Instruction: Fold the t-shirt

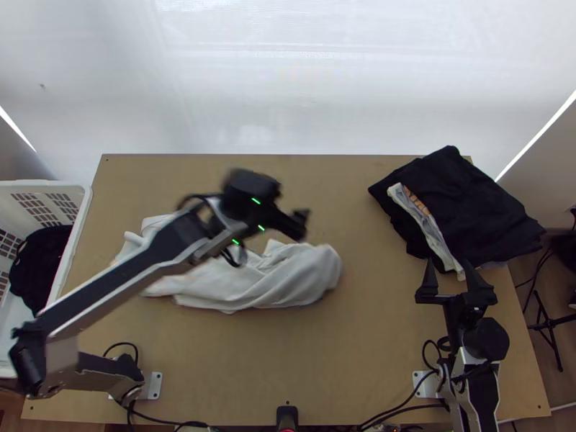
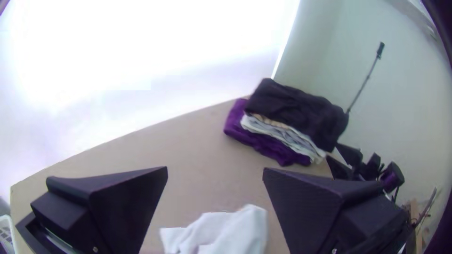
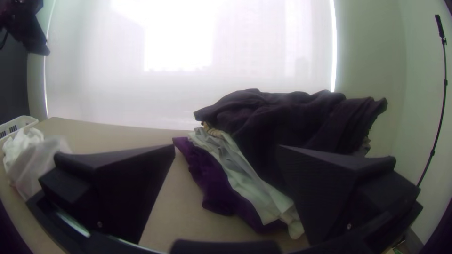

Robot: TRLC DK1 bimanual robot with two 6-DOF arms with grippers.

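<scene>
- Top view: the light wooden table [image 1: 374, 345] spreads beneath both arms.
- The left arm [image 1: 133, 272] slants from the near left toward the middle, passing above part of the white cloth.
- The white t-shirt [image 1: 295, 277] lies bunched and creased, left of the middle of the table, its rounded end toward the right.
- The stack [image 1: 489, 216] sits at the far right: black cloth on top, a white layer [image 1: 425, 225] poking out along its left side, and purple cloth [image 3: 212, 186] underneath.
- The white basket [image 1: 72, 230] stands at the left edge of the table, with dark cloth [image 1: 37, 266] inside.
- The left gripper [image 1: 304, 222] is above the table, just beyond the t-shirt's far side; the left wrist view shows its fingers spread wide, nothing pinched between them.
- The right gripper [image 1: 448, 263] is at the near side of the stack, fingers wide apart and gripping nothing; whether a fingertip brushes the stack, I cannot tell.
</scene>
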